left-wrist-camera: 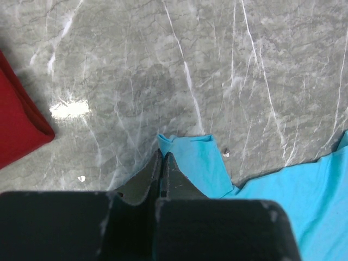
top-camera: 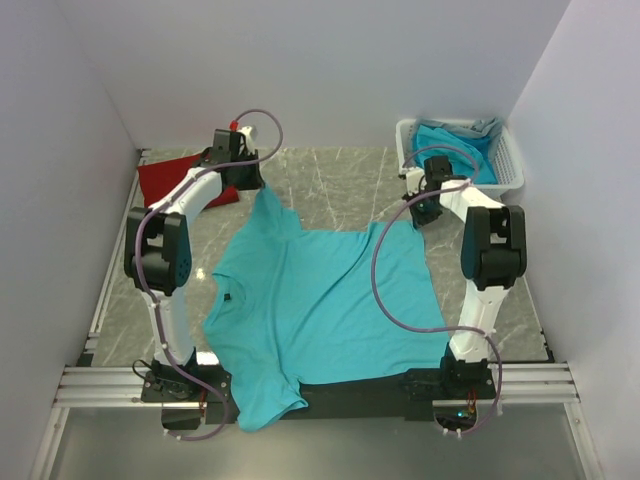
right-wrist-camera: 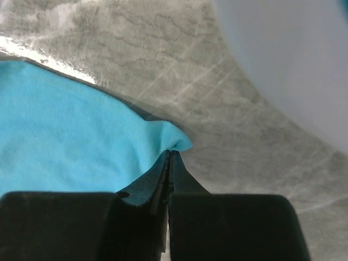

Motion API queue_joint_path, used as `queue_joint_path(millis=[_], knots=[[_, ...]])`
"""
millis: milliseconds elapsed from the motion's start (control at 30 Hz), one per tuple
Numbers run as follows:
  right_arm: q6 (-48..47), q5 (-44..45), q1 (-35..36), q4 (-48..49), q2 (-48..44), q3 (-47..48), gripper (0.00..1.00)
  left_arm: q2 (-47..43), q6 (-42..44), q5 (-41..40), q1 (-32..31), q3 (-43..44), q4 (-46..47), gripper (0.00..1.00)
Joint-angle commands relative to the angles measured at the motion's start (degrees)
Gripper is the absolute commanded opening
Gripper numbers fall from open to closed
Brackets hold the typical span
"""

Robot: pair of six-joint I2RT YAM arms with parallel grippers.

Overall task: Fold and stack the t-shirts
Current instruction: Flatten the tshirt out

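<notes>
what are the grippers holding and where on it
Both hold the spread turquoise t-shirt: the left gripper pinches its far left corner, the right gripper its far right corner.

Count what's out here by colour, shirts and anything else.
1 turquoise t-shirt, spread out
1 red t-shirt, folded
1 white basket, holding turquoise cloth; pieces inside cannot be counted
Total: 3, plus the basket's contents

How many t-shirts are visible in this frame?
3: spread turquoise shirt mid-table, folded red shirt far left, bunched turquoise shirt in the basket, which may hide more.
</notes>
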Motion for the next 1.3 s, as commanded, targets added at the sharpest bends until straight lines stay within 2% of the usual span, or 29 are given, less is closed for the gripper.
queue_joint_path(millis=[0, 233, 433, 600, 800, 1067, 1267], knots=[[-0.15, 1.78, 0.37, 3.44, -6.24, -0.87, 0.0, -4.63, -0.21, 0.4, 0.48, -0.44, 1.77, 0.0], [-0.32, 2.57, 1.25, 5.9, -13.62, -1.84, 0.0, -6.56, -0.21, -1.27, 2.14, -1.93, 2.74, 0.0], [-0.76, 1.43, 2.91, 5.47, -20.29, 1.59, 0.0, -9.37, 0.05, -2.75, 3.46, -2.37, 3.09, 0.0], [-0.94, 1.16, 4.41, 4.6, -27.07, 4.93, 0.0, -16.48, 0.85, -6.01, 3.82, -3.16, 3.35, 0.0], [-1.29, 0.9, 5.82, 2.05, -38.48, 11.25, 0.0, -30.28, 0.41, -9.0, 4.52, -5.54, 5.37, 0.0], [-0.85, 0.28, 6.96, -2.44, -50.63, 22.68, 0.0, -54.53, -0.73, -15.23, 4.52, -8.09, 11.78, 0.0], [0.47, 0.37, 7.05, -3.76, -58.18, 29.97, 0.0, -64.92, -3.37, -14.19, 4.52, -3.88, 13.81, 0.0]])
